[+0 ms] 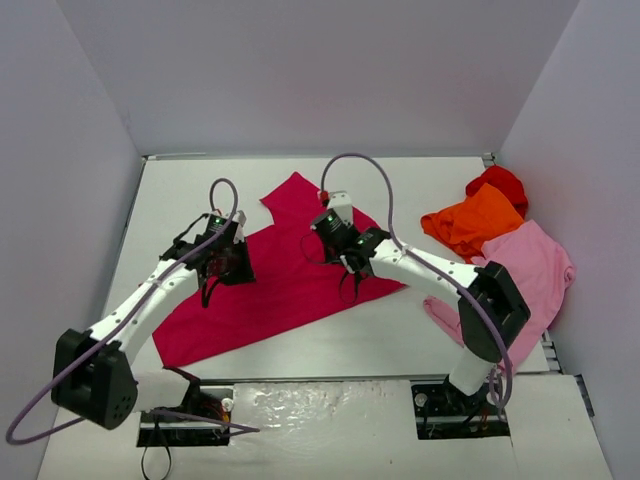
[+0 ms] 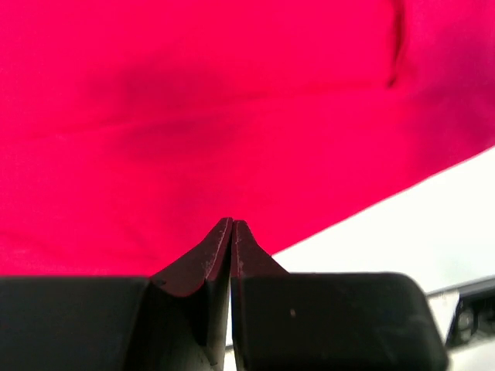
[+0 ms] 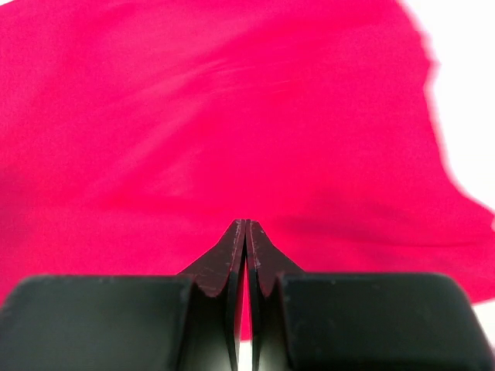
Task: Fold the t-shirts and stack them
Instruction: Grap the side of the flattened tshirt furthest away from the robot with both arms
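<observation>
The crimson-magenta t-shirt (image 1: pixel 290 285) lies spread out on the white table (image 1: pixel 180 190), running from near left to far middle. My left gripper (image 1: pixel 225 262) hangs over its left part. In the left wrist view the left gripper (image 2: pixel 233 222) is shut, tips together, with the shirt (image 2: pixel 232 116) below and nothing seen between the tips. My right gripper (image 1: pixel 337 238) hangs over the shirt's right part. In the right wrist view the right gripper (image 3: pixel 246 222) is shut above the cloth (image 3: pixel 232 116). The orange t-shirt (image 1: pixel 470 222), red t-shirt (image 1: pixel 500 183) and light pink t-shirt (image 1: pixel 530 265) lie bunched at the right.
Grey walls close in the table at the back and both sides. The bunched shirts lie against the right wall, next to the right arm's elbow (image 1: pixel 495 300). Bare white table (image 2: pixel 433 224) shows beside the shirt's edge.
</observation>
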Controlling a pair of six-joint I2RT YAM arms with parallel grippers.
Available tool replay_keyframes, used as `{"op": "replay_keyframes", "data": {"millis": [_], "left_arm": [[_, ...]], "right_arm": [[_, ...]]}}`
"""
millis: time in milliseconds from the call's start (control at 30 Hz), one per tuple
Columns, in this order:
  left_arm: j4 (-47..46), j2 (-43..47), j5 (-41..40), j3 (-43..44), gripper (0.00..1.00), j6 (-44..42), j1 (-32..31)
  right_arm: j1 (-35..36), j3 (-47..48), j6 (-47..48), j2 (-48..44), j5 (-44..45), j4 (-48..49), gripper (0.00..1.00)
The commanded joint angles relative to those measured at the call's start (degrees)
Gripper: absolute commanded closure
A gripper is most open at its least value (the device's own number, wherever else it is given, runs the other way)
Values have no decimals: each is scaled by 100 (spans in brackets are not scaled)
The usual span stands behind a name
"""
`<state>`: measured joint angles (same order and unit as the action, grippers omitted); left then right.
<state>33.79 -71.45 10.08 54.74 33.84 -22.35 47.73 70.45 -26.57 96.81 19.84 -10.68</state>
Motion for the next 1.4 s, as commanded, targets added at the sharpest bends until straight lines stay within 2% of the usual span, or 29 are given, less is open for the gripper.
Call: {"op": "replay_keyframes", "data": {"millis": [0, 400, 633, 767, 933, 967, 1100, 1200, 1367], "left_arm": [[-898, -67, 774, -54, 100, 373, -101], [-601, -89, 504, 63, 100, 263, -111], [-323, 92, 287, 82, 100, 165, -102], [-166, 264, 151, 127, 100, 132, -85], [30, 463, 30, 133, 100, 106, -59], [32, 465, 29, 133, 100, 106, -59], [84, 817, -179, 19, 100, 88, -32], [-9, 1096, -289, -50, 100, 99, -32], [-194, 1638, -620, -99, 100, 91, -29]], "right_arm": [[-404, -123, 38, 173, 526, -123, 100], [-1171, 171, 276, 1702, 1083, 84, 100], [-1634, 693, 554, 2299, 886, 302, 100], [-1781, 1396, 951, 2846, 495, 727, 100], [-1837, 2876, 1625, 3813, 390, 1014, 100], [-1863, 2886, 1629, 3953, 339, 1199, 100], [-2108, 4405, 1947, 4474, -299, 1378, 100], [-2121, 4710, 1856, 4200, -439, 1375, 100], [-1854, 4384, 1881, 3161, -349, 1652, 100]]}}
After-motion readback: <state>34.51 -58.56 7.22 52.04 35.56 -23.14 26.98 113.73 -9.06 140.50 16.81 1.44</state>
